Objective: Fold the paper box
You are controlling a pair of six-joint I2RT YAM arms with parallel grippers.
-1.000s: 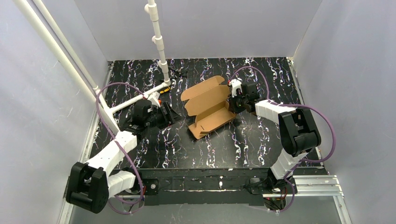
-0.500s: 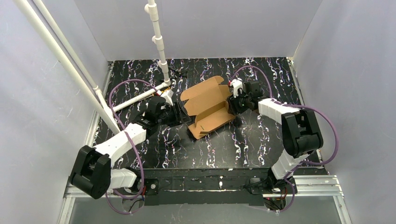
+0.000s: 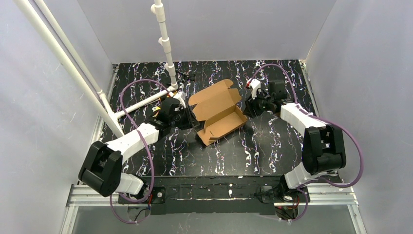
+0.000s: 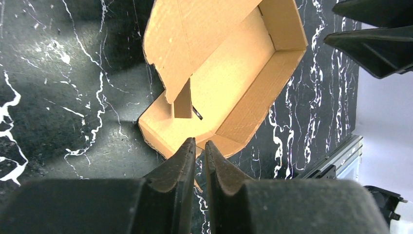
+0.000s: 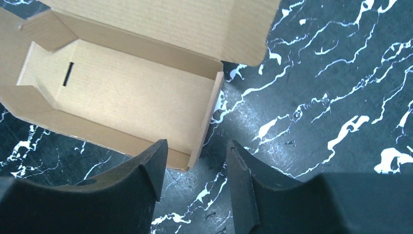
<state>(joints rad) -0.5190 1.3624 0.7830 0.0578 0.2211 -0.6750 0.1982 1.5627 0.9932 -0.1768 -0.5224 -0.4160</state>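
The paper box [image 3: 216, 113] is a brown cardboard tray lying in the middle of the table, its lid flap [image 3: 214, 95] raised at the back. The left wrist view shows its inside [image 4: 234, 73] and a small upright tab. My left gripper [image 3: 184, 117] is at the box's left end. Its fingertips [image 4: 199, 142] sit over the rounded end flap with only a thin slit between them, and I cannot tell if any cardboard is pinched. My right gripper [image 3: 251, 105] stands open just off the box's right end [image 5: 214, 122]. A corner of the box and some table show between its tips [image 5: 197, 144].
A white pipe frame [image 3: 165, 44] rises at the back left, with a branch [image 3: 141, 103] running along the table behind my left arm. Grey walls close in three sides. My right gripper's fingers show as dark wedges [image 4: 375, 44] in the left wrist view. A metal rail [image 4: 341, 156] marks the table edge.
My left arm swung right to the box's left end and its jaws closed to a slit. My right gripper opened and drew back to the right, off the box.
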